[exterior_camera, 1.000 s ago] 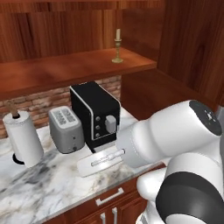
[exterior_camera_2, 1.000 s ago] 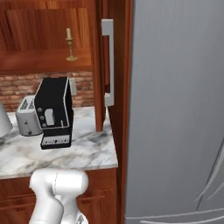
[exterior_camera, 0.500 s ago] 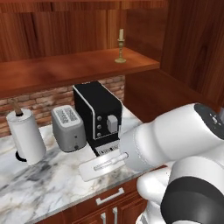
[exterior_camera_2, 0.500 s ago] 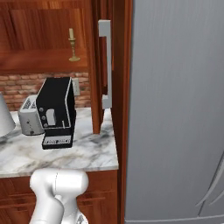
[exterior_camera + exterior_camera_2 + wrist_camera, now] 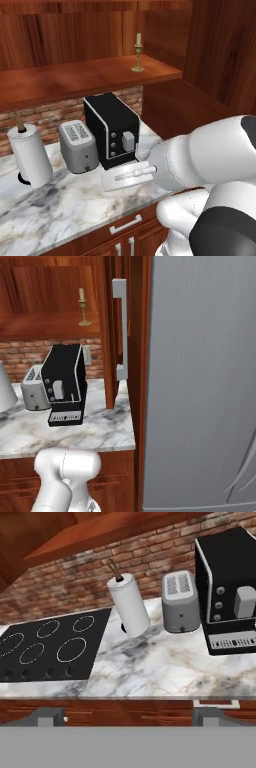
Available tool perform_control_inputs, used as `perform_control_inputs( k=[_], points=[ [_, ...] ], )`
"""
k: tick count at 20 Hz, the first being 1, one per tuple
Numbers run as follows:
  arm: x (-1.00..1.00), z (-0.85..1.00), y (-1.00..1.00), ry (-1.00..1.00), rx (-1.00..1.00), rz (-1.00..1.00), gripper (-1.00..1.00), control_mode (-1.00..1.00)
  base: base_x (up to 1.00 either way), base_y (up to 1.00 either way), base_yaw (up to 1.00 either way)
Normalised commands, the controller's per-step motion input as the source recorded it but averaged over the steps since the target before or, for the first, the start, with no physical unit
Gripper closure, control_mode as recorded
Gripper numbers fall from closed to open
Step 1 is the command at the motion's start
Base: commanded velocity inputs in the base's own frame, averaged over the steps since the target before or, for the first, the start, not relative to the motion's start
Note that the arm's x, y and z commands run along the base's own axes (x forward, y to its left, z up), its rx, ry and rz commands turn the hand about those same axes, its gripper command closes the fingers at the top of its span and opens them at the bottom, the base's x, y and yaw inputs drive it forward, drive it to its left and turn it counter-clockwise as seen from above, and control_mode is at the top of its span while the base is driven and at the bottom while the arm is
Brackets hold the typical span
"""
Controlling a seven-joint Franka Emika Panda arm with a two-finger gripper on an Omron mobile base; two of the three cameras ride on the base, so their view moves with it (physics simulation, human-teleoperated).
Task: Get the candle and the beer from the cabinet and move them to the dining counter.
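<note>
From my remote seat I judge the job barely begun: the candle stands upright on the wooden shelf of the open cabinet, above and to the right of the black coffee machine on the stove-side marble counter, and I cannot make out the beer on the part of the shelf I can see. My gripper hangs low in front of that counter's edge, its fingers spread wide and holding nothing, well apart from the candle. Both pickups and both trips to the dining counter look yet to be made.
</note>
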Motion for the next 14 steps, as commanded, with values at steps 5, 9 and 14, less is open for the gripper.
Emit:
perform_control_inputs(
  k=[5,9,14],
  points=[
    [0.06,0.35,-0.62,0.02,-0.05,-0.17,-1.0,-1.0,0.0,0.0,0.0],
    [0.09,0.31,-0.6,0.0,-0.07,-0.11,-1.0,-1.0,0.0,0.0,0.0],
    [0.15,0.24,-0.53,0.0,-0.05,-0.1,-1.0,-1.0,0.0,0.0,0.0]
  ],
)
